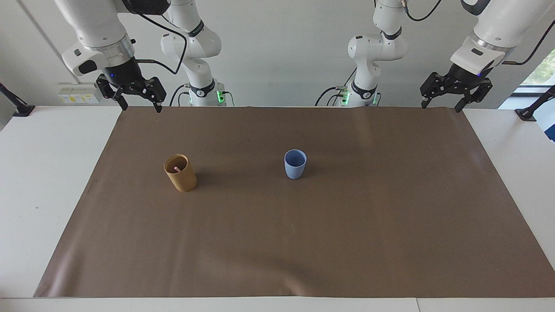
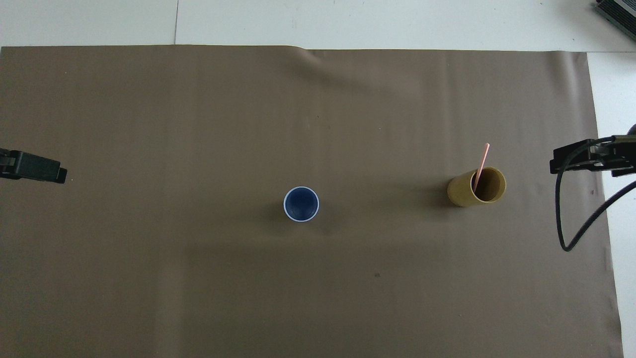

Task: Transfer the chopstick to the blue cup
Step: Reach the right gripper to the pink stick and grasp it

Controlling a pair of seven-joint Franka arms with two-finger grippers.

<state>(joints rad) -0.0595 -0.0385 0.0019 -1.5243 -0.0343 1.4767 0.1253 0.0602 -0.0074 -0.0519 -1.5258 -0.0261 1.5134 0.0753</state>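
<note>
One chopstick (image 2: 481, 164) only on show, pink and thin, standing in the tan cup (image 1: 181, 173) toward the right arm's end of the bench (image 1: 43, 173), on the brown mat (image 1: 347, 238). Near upright, with the top leaning away from the robots and poking clear of the rim. Not yet touched.

Blue cup (image 1: 295, 164) about mid-mat, upright, apparently empty, level with the tan cup and well apart from it, toward the left arm's end.

Right hand (image 1: 139, 106) up in the air over the mat's corner at the robots' edge, right arm's end; fingers spread, holding nothing. From there, down and out from the robots' edge to the tan cup. Clearly the nearer of the two.

Left hand (image 1: 441, 105) likewise raised over the mat's other corner at the robots' edge, fingers spread, empty, well away from both cups. Probably just waiting.

Judging by this layout: a job for the right arm. Calls for coming in above the tan cup, closing on the exposed top of the stick, and lifting roughly along its lean so as not to tip the cup. Then a sideways carry toward the left arm's end to the blue cup.
</note>
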